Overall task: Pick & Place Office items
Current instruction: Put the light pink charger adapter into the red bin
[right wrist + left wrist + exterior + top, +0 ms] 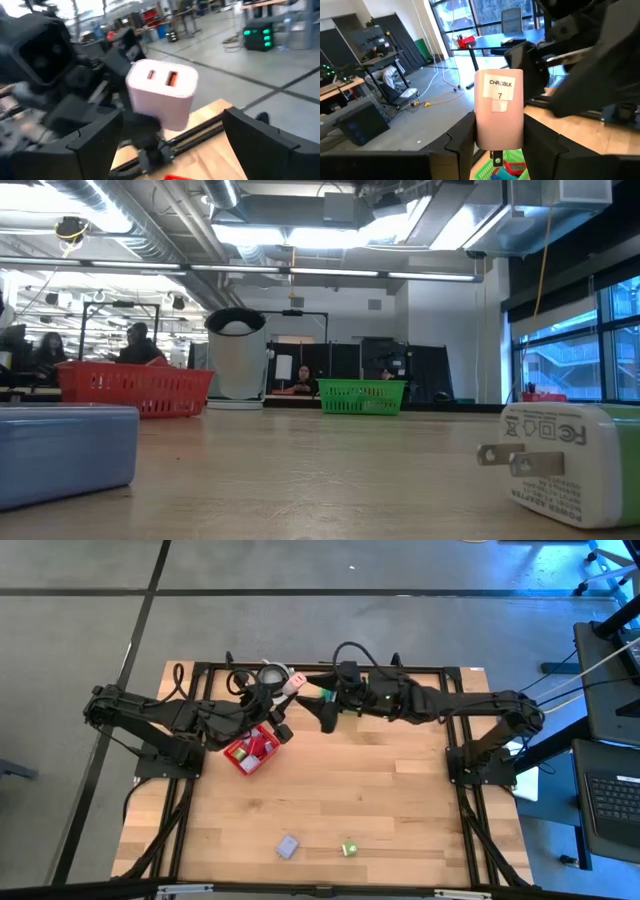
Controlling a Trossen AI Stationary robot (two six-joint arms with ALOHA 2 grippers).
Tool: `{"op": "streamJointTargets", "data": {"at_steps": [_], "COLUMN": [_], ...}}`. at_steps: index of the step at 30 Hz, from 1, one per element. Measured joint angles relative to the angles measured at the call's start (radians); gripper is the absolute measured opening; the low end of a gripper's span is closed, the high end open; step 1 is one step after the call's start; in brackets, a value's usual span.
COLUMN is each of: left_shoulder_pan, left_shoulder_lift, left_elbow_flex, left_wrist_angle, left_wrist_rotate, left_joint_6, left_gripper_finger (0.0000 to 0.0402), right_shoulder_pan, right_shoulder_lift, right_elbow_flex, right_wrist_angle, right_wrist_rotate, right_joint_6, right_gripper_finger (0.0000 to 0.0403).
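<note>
My left gripper (290,688) is raised over the table's far side and is shut on a pale pink charger block (499,107) labelled "CHRGBLK 7". My right gripper (170,120) is open. Its two fingers stand wide on either side of the same block (161,92), whose two USB ports face that camera; I see no touch. In the high view the right gripper (325,715) is just right of the block (298,683). A lavender piece (288,846) and a green piece (349,848) lie near the table's near edge. My left gripper pinches the pink charger block between its two fingers (462,142), which lie on the block's two opposite long sides near its lower end (485,140). The block is lifted clear of the table and stands out past the fingertips toward the right arm.
The red mesh basket (252,748) sits under the left arm with pieces in it. The green basket (490,169) lies below the held block and holds blue and red pieces. A white cylinder (272,675) stands at the far edge. A blue block (60,452) and a white adapter (570,462) lie close to the low camera.
</note>
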Motion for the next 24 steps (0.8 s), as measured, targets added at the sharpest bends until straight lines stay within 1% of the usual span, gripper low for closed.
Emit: {"op": "streamJointTargets", "data": {"at_steps": [4,8,10,13,16,19,21,24], "left_shoulder_pan": [0.000,0.000,0.000,0.000,0.001,0.025,0.047,0.077], "left_shoulder_lift": [0.000,-0.001,-0.001,-0.001,-0.001,-0.001,-0.001,-0.001], "left_elbow_flex": [0.000,0.000,0.000,0.000,0.000,0.000,0.000,-0.010], "left_wrist_angle": [-0.005,-0.025,-0.067,-0.183,-0.341,-0.523,-0.656,-0.838], "left_wrist_rotate": [-0.001,0.003,0.013,0.038,0.105,0.192,0.270,0.424], "left_joint_6": [0.009,0.011,-0.015,-0.117,-0.268,-0.428,-0.530,-0.645], "left_gripper_finger": [0.0129,0.0129,0.0129,0.0129,0.0129,0.0129,0.0129,0.0129], "right_shoulder_pan": [-0.001,0.004,0.007,0.014,0.023,0.025,0.025,0.025], "right_shoulder_lift": [-0.056,-0.112,-0.136,-0.163,-0.174,-0.177,-0.177,-0.177], "right_elbow_flex": [0.000,0.000,0.000,0.000,0.000,0.000,0.000,0.000], "right_wrist_angle": [-0.150,-0.298,-0.363,-0.441,-0.483,-0.517,-0.535,-0.545], "right_wrist_rotate": [-0.057,-0.061,-0.060,-0.057,-0.023,0.018,0.026,0.029], "right_joint_6": [0.000,0.003,0.019,0.034,0.051,0.052,0.052,0.056], "right_gripper_finger": [0.0345,0.0345,0.0345,0.0345,0.0345,0.0345,0.0345,0.0345]}}
